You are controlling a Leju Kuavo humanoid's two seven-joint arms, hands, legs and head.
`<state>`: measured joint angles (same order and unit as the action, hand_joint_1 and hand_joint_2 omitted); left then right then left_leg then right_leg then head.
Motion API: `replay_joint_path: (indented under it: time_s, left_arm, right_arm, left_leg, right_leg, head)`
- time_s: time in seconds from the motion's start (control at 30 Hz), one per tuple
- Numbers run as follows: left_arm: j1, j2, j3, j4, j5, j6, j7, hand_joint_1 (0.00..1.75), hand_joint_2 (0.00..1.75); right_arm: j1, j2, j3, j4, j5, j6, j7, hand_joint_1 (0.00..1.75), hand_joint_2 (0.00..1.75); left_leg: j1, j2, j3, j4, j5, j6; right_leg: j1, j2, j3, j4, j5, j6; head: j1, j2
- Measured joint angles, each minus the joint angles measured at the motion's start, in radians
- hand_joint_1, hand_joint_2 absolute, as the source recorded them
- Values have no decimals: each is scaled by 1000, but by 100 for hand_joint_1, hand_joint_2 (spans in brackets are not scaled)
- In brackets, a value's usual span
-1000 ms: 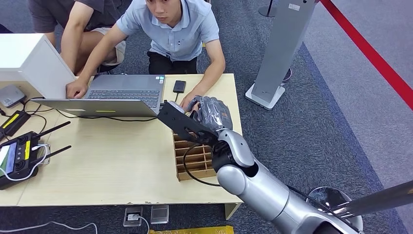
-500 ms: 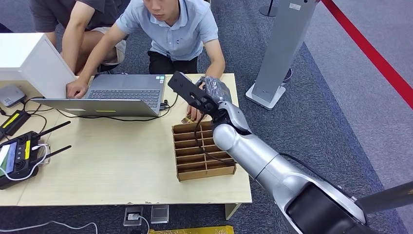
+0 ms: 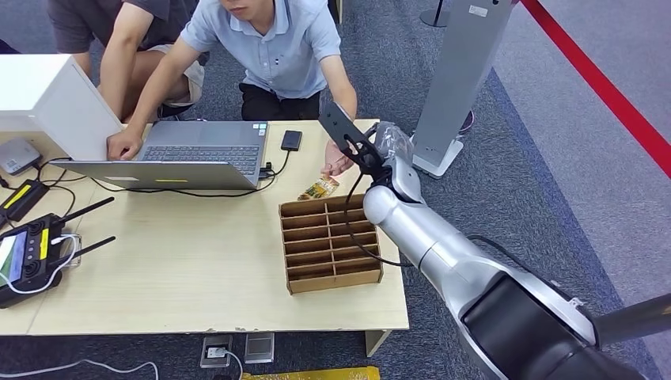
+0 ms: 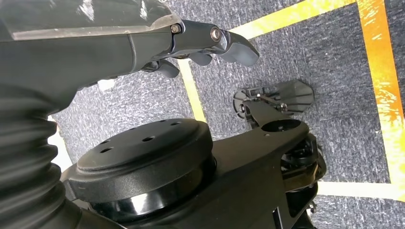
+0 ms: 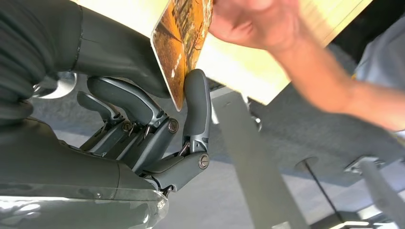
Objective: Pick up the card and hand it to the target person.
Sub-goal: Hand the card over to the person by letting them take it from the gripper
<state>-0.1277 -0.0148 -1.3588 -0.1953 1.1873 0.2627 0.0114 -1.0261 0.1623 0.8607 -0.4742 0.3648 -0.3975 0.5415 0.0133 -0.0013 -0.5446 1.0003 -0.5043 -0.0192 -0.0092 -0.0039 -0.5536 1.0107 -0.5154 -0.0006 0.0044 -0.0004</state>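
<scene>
1. While the right hand [image 5: 157, 119] reaches over the counter's [image 3: 198, 261] far right corner, its thumb and a dark finger pinch the card [image 5: 184, 45], an orange, printed piece seen at a slant in the right wrist view.
2. At the card's other end a person's hand [image 5: 255, 21] meets it; whether that hand grips it cannot be told from the blur.
3. From the head view, the right hand [image 3: 392, 142] sits at the counter's right edge, beside the person's hand [image 3: 336, 162].
4. An orange packet [image 3: 318, 188] lies on the counter, just past the far edge of the wooden divider box [image 3: 331, 241].
5. Near the far edge stand a laptop [image 3: 190, 150] and a dark phone [image 3: 291, 140].
6. Hanging over grey carpet with yellow lines, the left hand [image 4: 200, 45] holds nothing, its fingers loosely curled.
</scene>
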Motion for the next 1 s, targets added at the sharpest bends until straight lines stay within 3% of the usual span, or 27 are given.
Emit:
replay_joint_path:
  time_s: [0.13,0.27,0.77,1.0]
  left_arm:
    - [-1,0,-5,0,1,-1,0,0,175]
    - [-1,0,-10,0,3,-2,0,0,175]
    - [0,0,-24,0,23,7,-11,0,175]
    - [3,3,-24,1,51,14,-11,0,175]
  right_arm:
    - [-9,-8,1,33,7,-14,-1,175,175]
    - [-14,-10,3,51,9,-21,-9,0,175]
    - [-29,19,11,73,-26,-42,-141,0,175]
    - [-63,29,-2,27,-197,-83,-331,0,175]
  left_leg:
    - [0,0,0,0,0,0]
    - [0,0,0,0,0,0]
    - [0,0,0,0,0,0]
    - [0,0,0,0,0,0]
  right_leg:
    - [0,0,0,0,0,0]
    - [0,0,0,0,0,0]
    - [0,0,0,0,0,0]
    - [0,0,0,0,0,0]
  head:
    - [0,0]
    - [0,0]
    - [0,0]
    - [1,0]
